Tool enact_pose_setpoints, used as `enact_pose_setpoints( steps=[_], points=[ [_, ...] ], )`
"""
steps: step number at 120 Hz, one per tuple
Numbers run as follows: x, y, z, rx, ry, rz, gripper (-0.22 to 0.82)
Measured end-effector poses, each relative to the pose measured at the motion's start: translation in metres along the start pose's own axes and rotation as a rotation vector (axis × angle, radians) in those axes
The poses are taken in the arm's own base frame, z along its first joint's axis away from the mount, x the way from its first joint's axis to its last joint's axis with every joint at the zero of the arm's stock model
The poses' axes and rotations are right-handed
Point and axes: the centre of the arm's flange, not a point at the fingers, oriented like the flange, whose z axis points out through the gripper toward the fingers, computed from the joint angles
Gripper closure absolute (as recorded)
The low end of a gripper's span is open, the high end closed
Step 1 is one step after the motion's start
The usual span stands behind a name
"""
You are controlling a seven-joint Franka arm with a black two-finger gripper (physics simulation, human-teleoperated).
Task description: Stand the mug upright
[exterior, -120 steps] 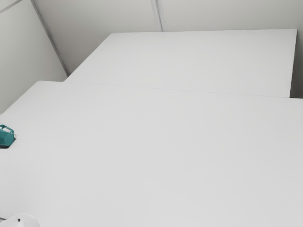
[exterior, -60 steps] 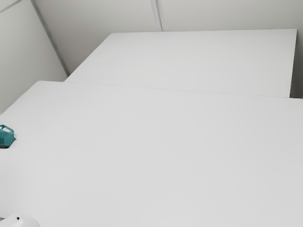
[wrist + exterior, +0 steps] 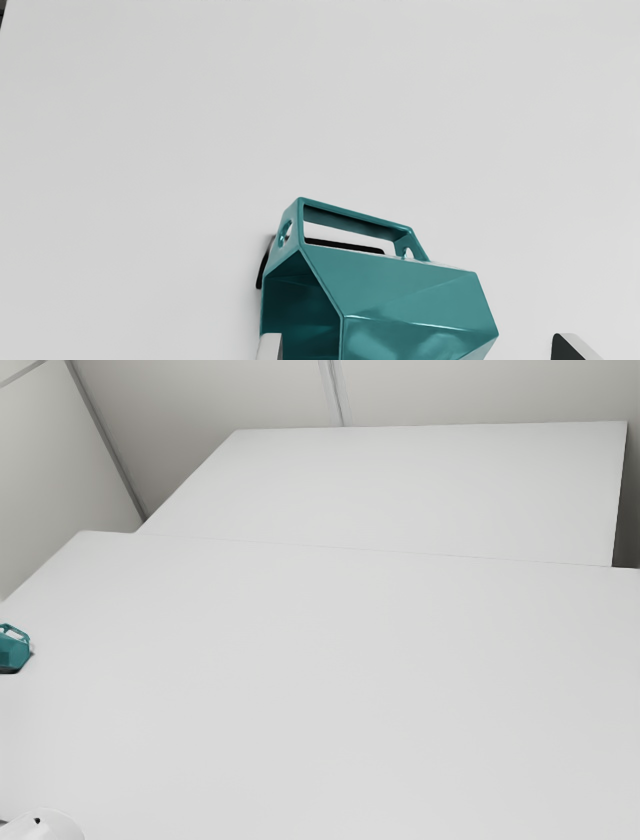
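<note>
The teal faceted mug [image 3: 13,650] lies on its side at the exterior view's left edge, cut off by it. In the wrist view the mug [image 3: 400,290] has its dark open mouth facing one finger and its handle off to one side, pointing away from the fingers. My gripper [image 3: 422,346] is open, its two fingertips wide apart with the mug's body between them. One fingertip overlaps the mouth's rim in the picture; a gap separates the other from the base end. The mug's lower part is cut off there.
The white table [image 3: 330,690] carries the mug near its edge on the exterior view's left. A second white surface [image 3: 400,490] adjoins behind it, with pale walls beyond. A white rounded part of the arm [image 3: 45,827] shows at the exterior view's bottom left corner.
The white arm part at the exterior view's bottom left has shifted very slightly. The mug has stayed where it was.
</note>
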Motion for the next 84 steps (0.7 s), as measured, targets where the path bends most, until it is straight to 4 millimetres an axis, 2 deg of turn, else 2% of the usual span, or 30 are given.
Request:
enact_pose_setpoints(
  steps=[45, 84],
  points=[
    [-0.026, -0.013, 0.034, -0.071, 0.015, -0.009, 0.02],
    [-0.042, -0.019, 0.043, -0.109, 0.089, -0.008, 0.02]
  ],
)
